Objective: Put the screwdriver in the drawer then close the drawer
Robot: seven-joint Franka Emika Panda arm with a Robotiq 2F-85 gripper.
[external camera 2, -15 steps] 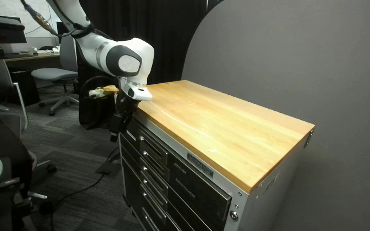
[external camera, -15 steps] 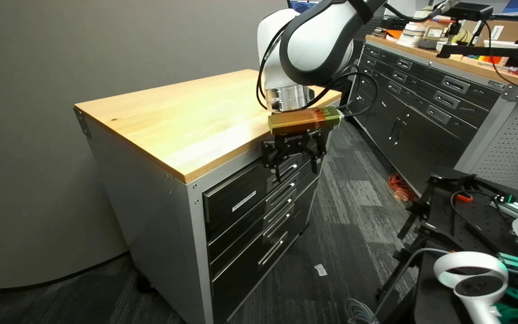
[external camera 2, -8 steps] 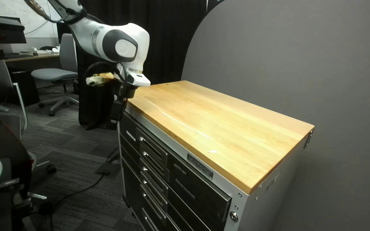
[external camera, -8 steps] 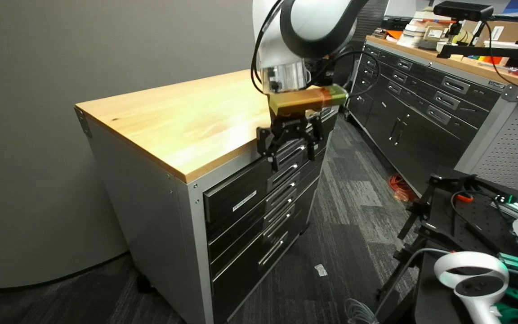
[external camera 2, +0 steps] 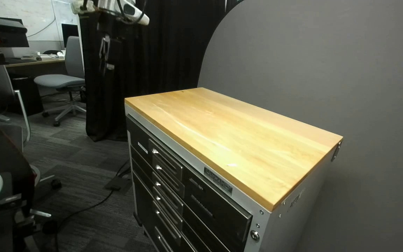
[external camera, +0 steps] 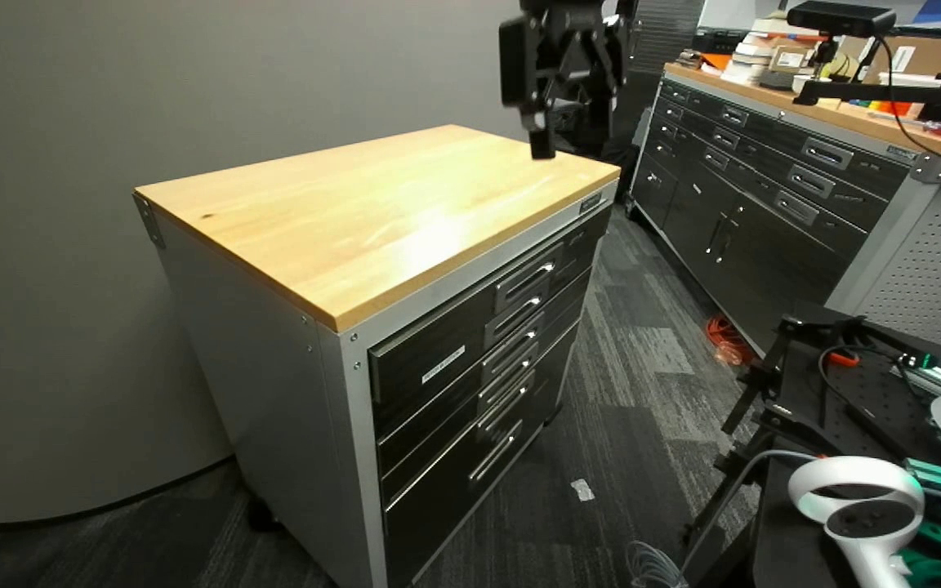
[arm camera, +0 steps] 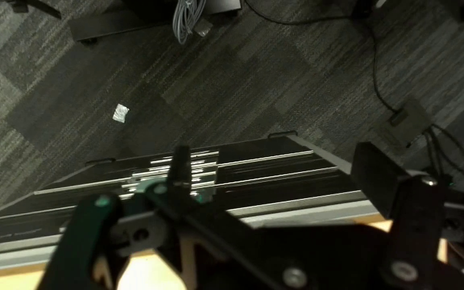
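You look to be at the end of the task, or near it. The drawer (external camera: 526,282) appears closed in both exterior views, its front about level with the lower drawers (external camera: 438,498); whether it sits fully home, you cannot tell. The screwdriver shows in no view, so it is presumably inside, though nothing confirms that. Your hand (arm camera: 278,171) is spread wide and grips nothing. Probably only backing away is left. Compared with a second ago, your hand stands much higher, above the level of the worktop (external camera: 364,196) instead of down by the drawer, and less of the arm (external camera 2: 141,17) shows.
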